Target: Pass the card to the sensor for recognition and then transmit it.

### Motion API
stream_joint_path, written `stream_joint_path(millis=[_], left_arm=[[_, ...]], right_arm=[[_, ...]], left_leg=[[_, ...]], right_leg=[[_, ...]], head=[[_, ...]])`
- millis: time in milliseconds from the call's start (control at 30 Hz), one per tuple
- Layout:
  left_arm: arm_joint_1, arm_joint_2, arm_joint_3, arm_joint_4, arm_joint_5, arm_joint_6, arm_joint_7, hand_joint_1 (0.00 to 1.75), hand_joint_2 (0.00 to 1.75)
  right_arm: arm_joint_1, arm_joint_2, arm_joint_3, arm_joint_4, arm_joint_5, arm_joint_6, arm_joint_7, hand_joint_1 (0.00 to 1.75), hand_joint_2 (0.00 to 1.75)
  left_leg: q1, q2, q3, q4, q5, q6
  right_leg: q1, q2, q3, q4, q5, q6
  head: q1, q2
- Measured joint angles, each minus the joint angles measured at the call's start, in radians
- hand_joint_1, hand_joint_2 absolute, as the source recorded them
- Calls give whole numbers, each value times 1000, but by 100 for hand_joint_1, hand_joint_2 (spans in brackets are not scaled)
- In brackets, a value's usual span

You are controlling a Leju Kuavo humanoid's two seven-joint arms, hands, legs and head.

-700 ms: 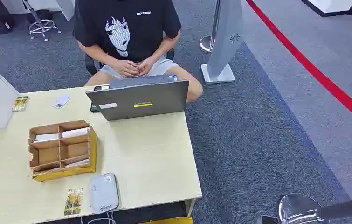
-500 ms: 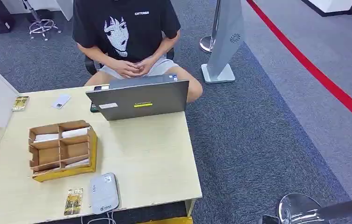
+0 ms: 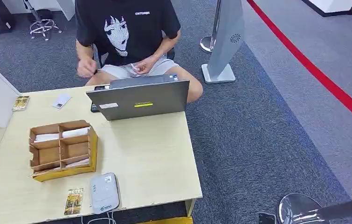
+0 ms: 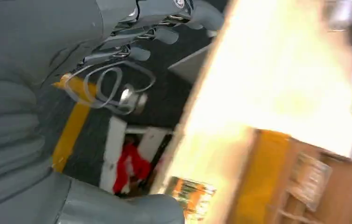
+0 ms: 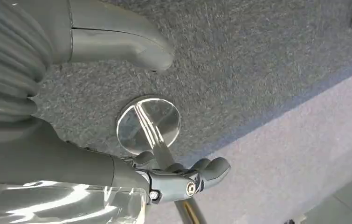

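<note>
From my head view I am looking down on one pale table (image 3: 155,163) carrying one cardboard divider box (image 3: 62,149), one grey laptop (image 3: 139,99), one white card sensor (image 3: 104,192) at six o'clock, and two yellow hotel cards: one (image 3: 74,201) lying just beside the sensor at its nine o'clock, another (image 3: 20,103) far off at ten o'clock. One white card (image 3: 61,101) is lying near the laptop. One person (image 3: 126,32) is sitting at twelve o'clock.

In my left wrist view, my left hand (image 4: 150,32) is hanging beside the table edge, fingers loosely curled and holding nothing; one blurred card (image 4: 190,198) is showing.

In my right wrist view, my right hand (image 5: 183,179) is hanging over the carpet above one chrome stanchion base (image 5: 148,123), fingers apart, empty.
</note>
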Motion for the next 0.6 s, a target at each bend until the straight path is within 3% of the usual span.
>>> stream_joint_path(millis=[367,433,533,600], left_arm=[[-20,0,-96,-267,-368,84,-269,0,175],[-33,0,-113,-315,-419,114,-291,0,175],[-49,22,-156,-368,-522,254,-295,0,175],[-66,48,-180,-384,-605,286,-244,0,175]], right_arm=[[2,0,1,-32,19,-2,1,0,175],[2,0,2,-34,32,-2,4,0,175],[1,0,3,-34,52,-2,7,0,175],[1,0,3,-34,59,1,11,0,175]], left_leg=[[0,0,1,0,0,0],[0,0,1,0,0,0],[0,0,1,0,0,0],[0,0,1,0,0,0]], right_leg=[[0,0,0,0,0,0],[0,0,0,0,0,0],[0,0,0,0,0,0],[0,0,0,0,0,0]], head=[[0,0],[0,0],[0,0],[0,0]])
